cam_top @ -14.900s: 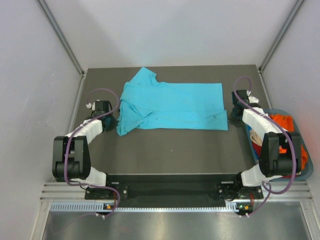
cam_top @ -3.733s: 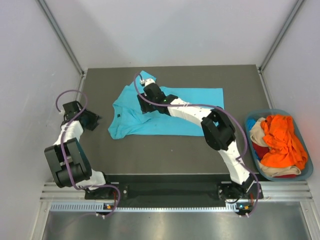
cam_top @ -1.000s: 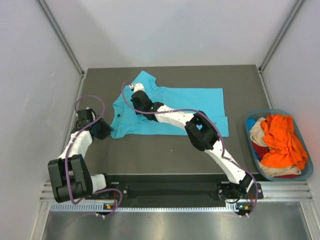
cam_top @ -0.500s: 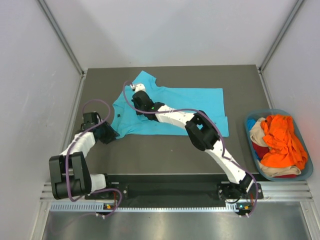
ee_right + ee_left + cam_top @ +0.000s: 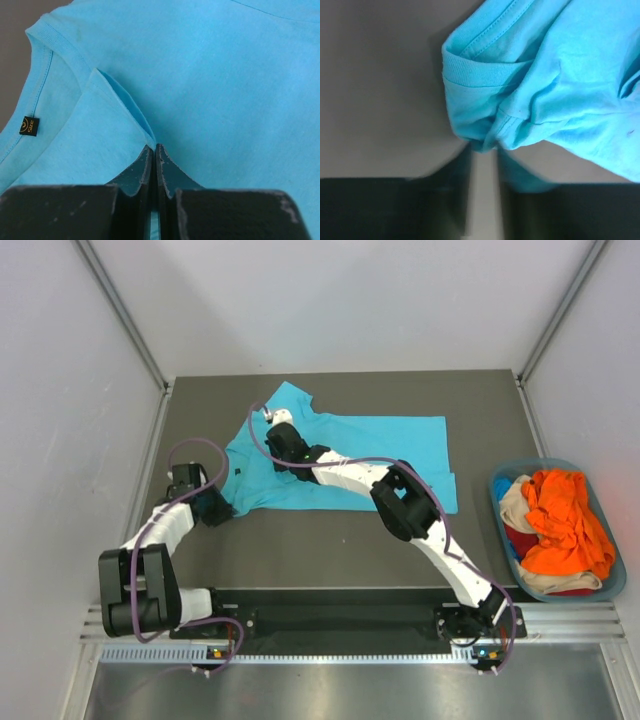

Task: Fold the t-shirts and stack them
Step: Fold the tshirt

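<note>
A bright turquoise t-shirt lies spread on the dark table, collar end to the left. My right gripper reaches across onto its shoulder area; in the right wrist view the gripper is shut on a raised fold of the shirt, beside a small black size tag. My left gripper is at the shirt's near-left corner. In the left wrist view its blurred fingertips pinch the bunched sleeve hem. Orange, beige and red shirts lie in the basket.
The blue-grey plastic basket stands at the table's right edge. Grey walls close in the table on the left, back and right. The right arm stretches diagonally over the table's middle. Bare dark table shows in front of the shirt.
My left gripper has moved in from the table's left side to the shirt's near-left corner. The right gripper has moved across from beside the basket onto the shoulder fold.
</note>
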Controlling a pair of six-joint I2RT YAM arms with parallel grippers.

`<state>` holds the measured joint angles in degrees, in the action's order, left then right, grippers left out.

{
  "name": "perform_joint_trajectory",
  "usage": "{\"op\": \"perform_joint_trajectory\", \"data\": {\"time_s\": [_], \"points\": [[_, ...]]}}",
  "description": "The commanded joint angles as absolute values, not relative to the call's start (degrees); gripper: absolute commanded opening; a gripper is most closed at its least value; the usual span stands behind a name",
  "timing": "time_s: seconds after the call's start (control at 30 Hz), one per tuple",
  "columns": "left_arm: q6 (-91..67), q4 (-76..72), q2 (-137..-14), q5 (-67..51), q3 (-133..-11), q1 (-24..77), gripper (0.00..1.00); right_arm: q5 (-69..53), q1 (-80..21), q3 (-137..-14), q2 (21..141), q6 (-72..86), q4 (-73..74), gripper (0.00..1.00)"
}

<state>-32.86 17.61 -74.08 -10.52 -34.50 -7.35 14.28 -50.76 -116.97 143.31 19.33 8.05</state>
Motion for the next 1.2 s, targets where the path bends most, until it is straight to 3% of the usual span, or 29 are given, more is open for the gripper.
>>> {"op": "perform_joint_trajectory", "data": {"time_s": [0.0,0.1,0.53,0.83,1.0,1.17], "points": [[-32.4,15.1,-74.1,-9.0,-37.9,-7.1,0.16,14.1,-50.1,-116.3,137.5,20.2,5.0,0.00],[-32.2,16.5,-74.4,-6.9,-40.4,-7.0,0.00,14.2,-50.2,-115.4,136.5,20.2,4.7,0.00],[-29.3,20.7,-82.9,-2.0,-51.1,-6.9,0.00,17.1,-48.7,-111.0,133.7,21.7,4.7,0.00],[-28.7,22.6,-86.7,-2.6,-53.8,-5.4,0.23,16.3,-46.7,-110.6,133.6,22.1,4.6,0.00],[-28.5,24.6,-88.1,-0.5,-54.0,-5.3,0.25,15.0,-45.7,-110.9,134.0,22.8,4.1,0.01],[-29.0,25.2,-88.1,3.1,-53.9,-5.2,0.27,14.3,-44.7,-111.9,134.7,22.9,5.4,0.13]]}}
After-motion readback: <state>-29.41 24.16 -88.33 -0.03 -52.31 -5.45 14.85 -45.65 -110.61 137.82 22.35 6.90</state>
